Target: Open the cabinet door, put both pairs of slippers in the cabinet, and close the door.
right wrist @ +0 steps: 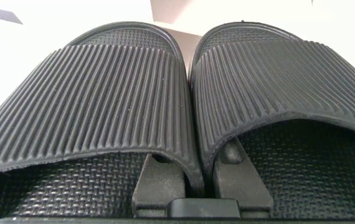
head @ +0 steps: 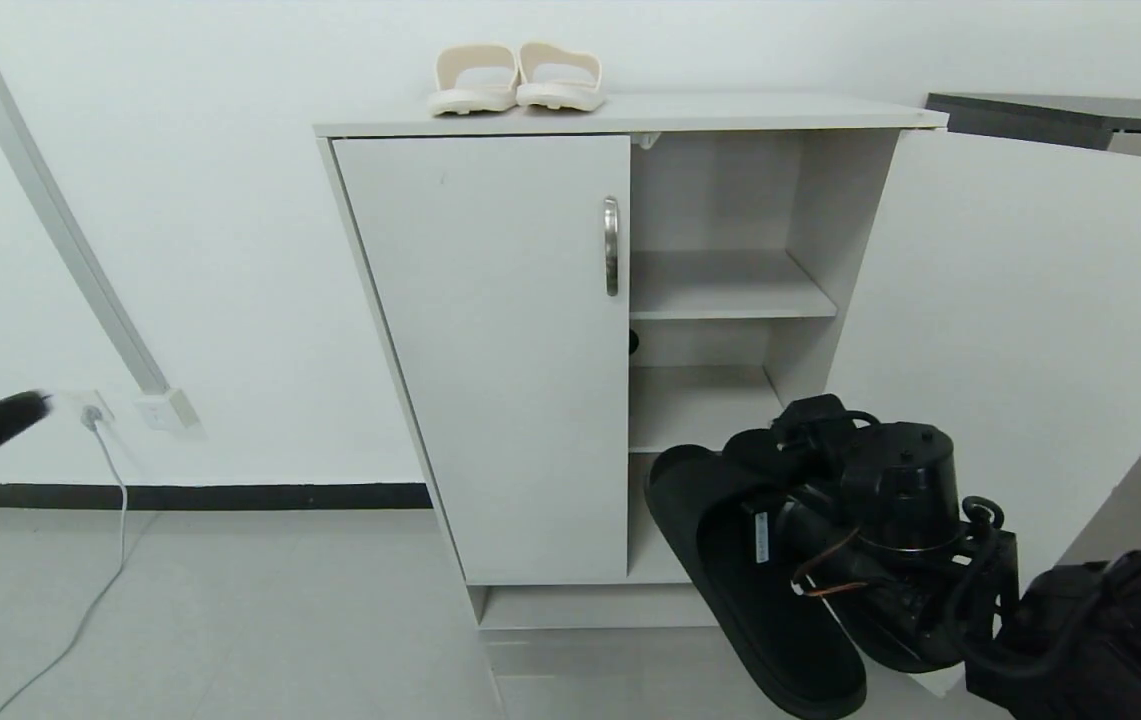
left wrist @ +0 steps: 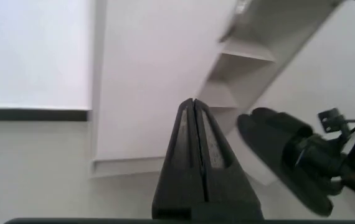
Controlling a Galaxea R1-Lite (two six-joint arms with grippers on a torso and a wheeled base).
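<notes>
Before the open right half of the cabinet (head: 780, 112), the pair of black slippers (head: 730, 560) is held at the level of the lowest compartment (head: 648, 545), toe ends uppermost and heels hanging toward the floor. In the right wrist view the 2 slippers are seen side by side. Their adjoining inner sides are clamped between the narrow-set fingers of the right gripper (right wrist: 196, 182), with 1 finger inside each slipper. The left gripper (left wrist: 194, 124) is held well to the left of the cabinet, its fingers pressed together on nothing. The right door (head: 1010, 330) is swung wide. The left door (head: 480, 350), with its handle (head: 611, 246), is closed. The pair of beige slippers (head: 517, 78) is set on the cabinet top, not yet stowed.

Hazards judged from this position:

1. Only the inner sides are gripped. If the arm is jolted, 1 slipper may be rotated or pulled out of the clamp.
2. The pair is long and tilted. If it is not levelled before insertion, a toe or heel may be caught on the middle shelf (head: 695, 405), the left door edge or the base front.
3. The right arm is placed near the open door. A wide sweep may strike it and narrow the opening.
4. If the heels are left protruding, door closure is likely to be blocked.
</notes>
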